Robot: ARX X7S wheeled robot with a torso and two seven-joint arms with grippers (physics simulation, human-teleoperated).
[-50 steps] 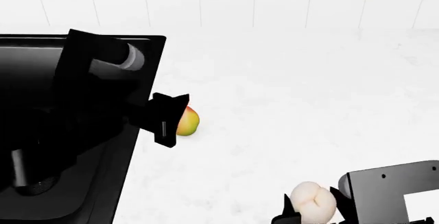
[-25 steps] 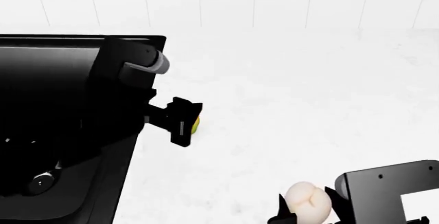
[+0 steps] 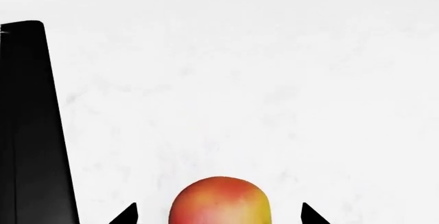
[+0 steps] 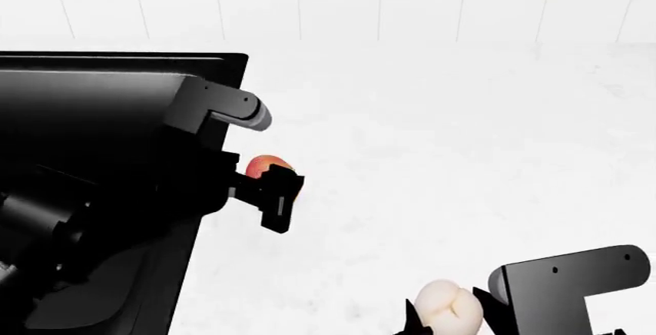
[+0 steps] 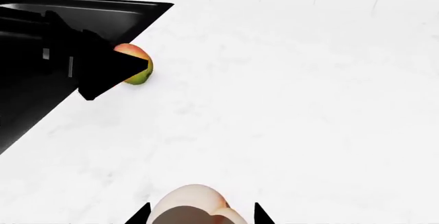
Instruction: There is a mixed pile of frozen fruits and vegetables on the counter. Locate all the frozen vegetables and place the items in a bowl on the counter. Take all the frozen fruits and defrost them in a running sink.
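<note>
Beside the black sink (image 4: 92, 120), the left gripper (image 4: 269, 190) straddles the red-yellow fruit (image 3: 219, 202) on the counter (image 4: 462, 135), fingers spread (ready to grasp). The right gripper (image 5: 199, 215) clasps the pale cream fruit (image 4: 447, 309).

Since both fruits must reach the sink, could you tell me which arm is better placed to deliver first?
Left, probably: the left gripper straddles the red-yellow fruit right beside the sink. The right gripper and cream fruit sit farther away.
</note>
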